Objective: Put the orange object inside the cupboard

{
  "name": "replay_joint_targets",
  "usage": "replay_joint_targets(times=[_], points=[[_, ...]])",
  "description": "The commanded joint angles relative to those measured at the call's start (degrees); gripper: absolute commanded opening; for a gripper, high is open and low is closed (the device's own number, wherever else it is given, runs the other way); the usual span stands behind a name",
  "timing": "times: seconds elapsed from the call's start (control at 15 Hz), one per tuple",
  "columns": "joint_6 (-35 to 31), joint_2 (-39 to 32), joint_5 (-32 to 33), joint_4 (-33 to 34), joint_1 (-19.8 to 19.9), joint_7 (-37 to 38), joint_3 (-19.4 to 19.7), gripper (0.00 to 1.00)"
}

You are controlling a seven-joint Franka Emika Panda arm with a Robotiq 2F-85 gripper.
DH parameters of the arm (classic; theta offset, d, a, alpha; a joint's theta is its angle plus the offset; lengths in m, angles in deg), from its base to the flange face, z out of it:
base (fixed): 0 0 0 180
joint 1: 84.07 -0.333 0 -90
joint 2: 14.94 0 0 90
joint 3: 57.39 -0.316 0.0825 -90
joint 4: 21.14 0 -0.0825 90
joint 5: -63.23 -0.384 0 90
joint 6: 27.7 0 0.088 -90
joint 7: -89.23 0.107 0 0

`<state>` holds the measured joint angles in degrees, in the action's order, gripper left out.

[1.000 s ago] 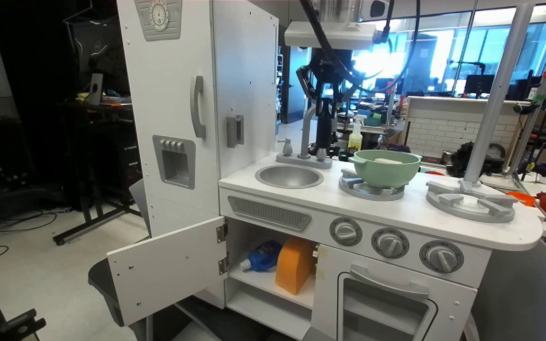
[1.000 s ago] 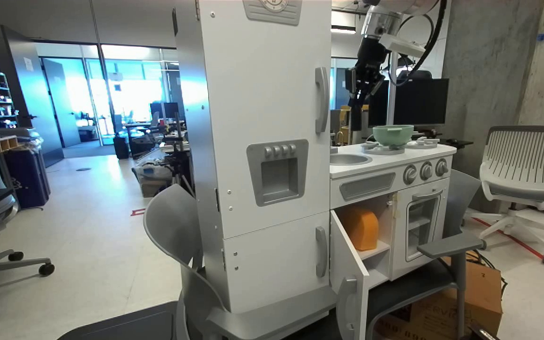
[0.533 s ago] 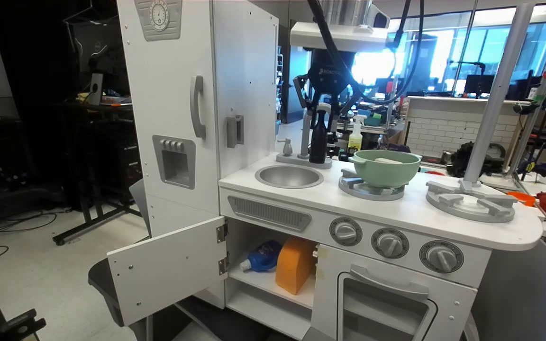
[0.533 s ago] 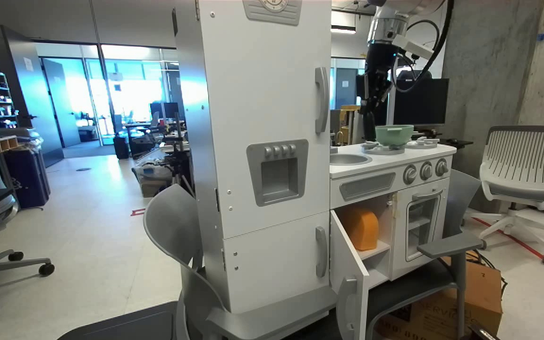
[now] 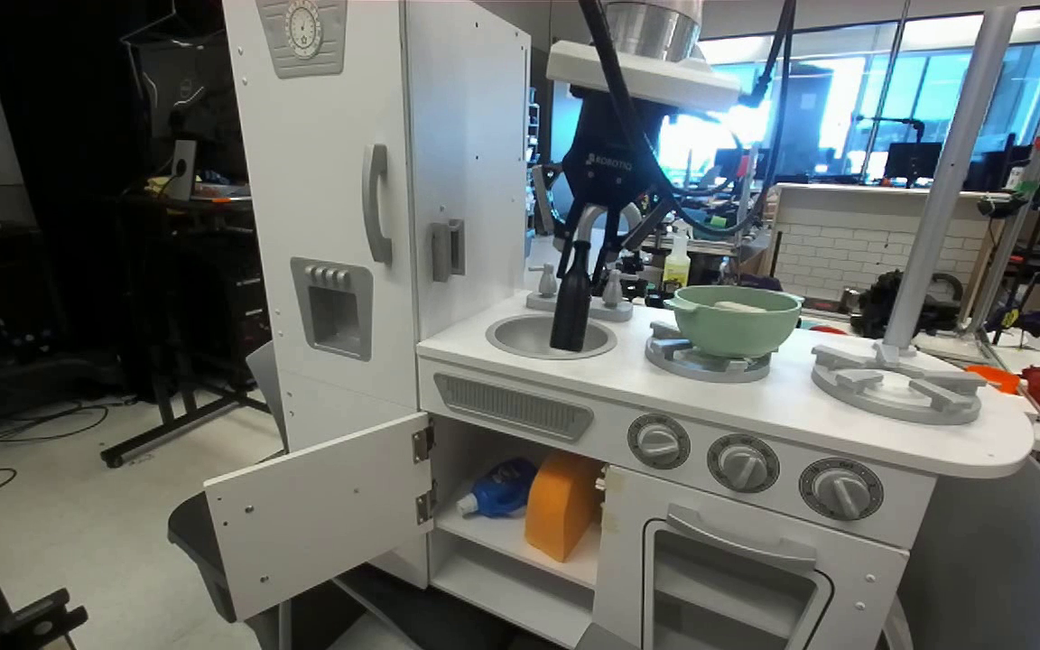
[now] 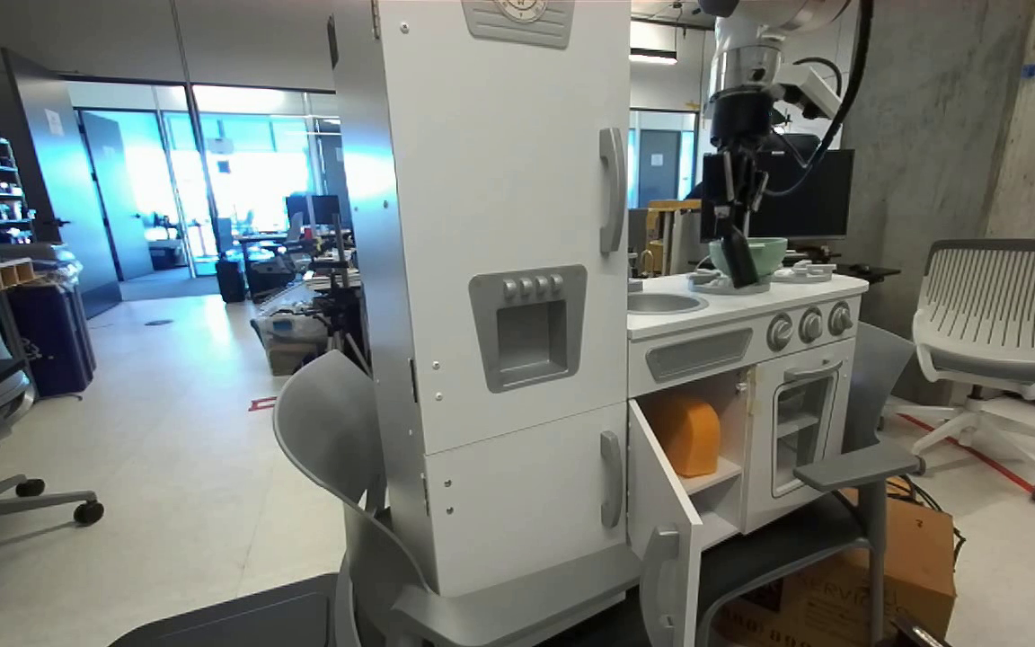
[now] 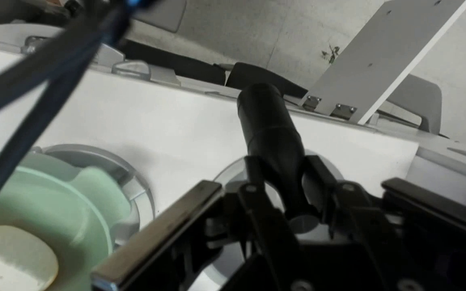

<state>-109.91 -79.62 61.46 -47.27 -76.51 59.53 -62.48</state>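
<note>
Your pincer [image 7: 285, 178] had the black bottle [image 5: 572, 307] pinched by its neck; orange block [image 5: 561, 506] sat in the cupboard [image 5: 502, 536], right of blue bottle [image 5: 509, 483].

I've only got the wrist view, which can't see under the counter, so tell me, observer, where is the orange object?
Observer: In both exterior views, the orange object sits inside the cupboard, on its inner shelf.
Operator: Is anything with it on that shelf?
Observer: Yes, in an exterior view there's a blue bottle with a white cap.
Operator: And next to the cupboard?
Observer: On one side, the oven door, shut in both exterior views.
</note>
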Motion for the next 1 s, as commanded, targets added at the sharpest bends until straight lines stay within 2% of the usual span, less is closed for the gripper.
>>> replay_joint_targets(times=[0.0,0.53,0.93], points=[[4.44,-0.71,1.99,0.74,-0.70,-2.68,1.66,0.08],[22.60,-0.90,6.46,0.61,-1.51,-8.32,3.85,0.08],[28.34,-1.92,13.59,0.78,-3.88,-16.21,6.89,0.08]])
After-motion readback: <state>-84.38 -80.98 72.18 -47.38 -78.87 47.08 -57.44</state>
